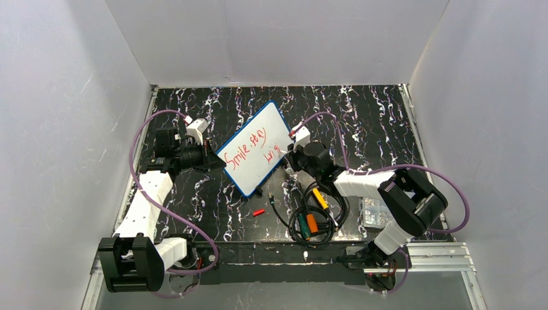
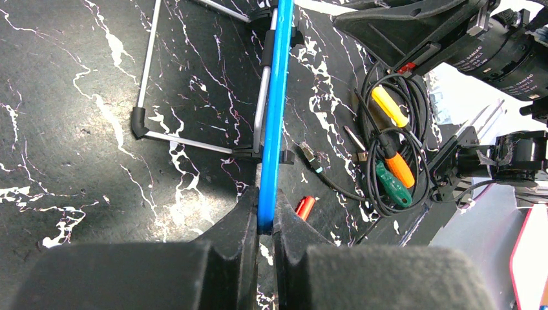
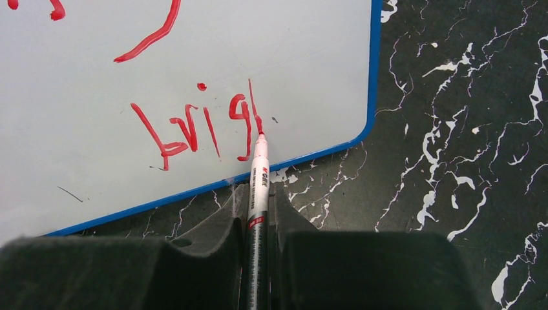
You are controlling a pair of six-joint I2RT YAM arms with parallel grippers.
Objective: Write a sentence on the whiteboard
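The whiteboard [image 1: 253,150], white with a blue rim, stands tilted on a wire stand [image 2: 194,139] mid-table. The sentence [image 1: 249,143] is red: "Smile stay" above, "brig" plus one more stroke [image 3: 194,126] below. My left gripper [image 1: 210,157] is shut on the board's blue edge [image 2: 274,116], seen edge-on in the left wrist view. My right gripper [image 1: 289,159] is shut on a white marker [image 3: 258,187]. Its red tip [image 3: 261,134] touches the board at the foot of the last stroke, near the board's lower right corner.
A coil of black cable [image 1: 315,216] with yellow, orange and green-handled tools lies near the right arm; it also shows in the left wrist view [image 2: 391,161]. A red marker cap [image 1: 258,212] lies in front of the board. A clear box of small parts [image 1: 370,212] sits at right.
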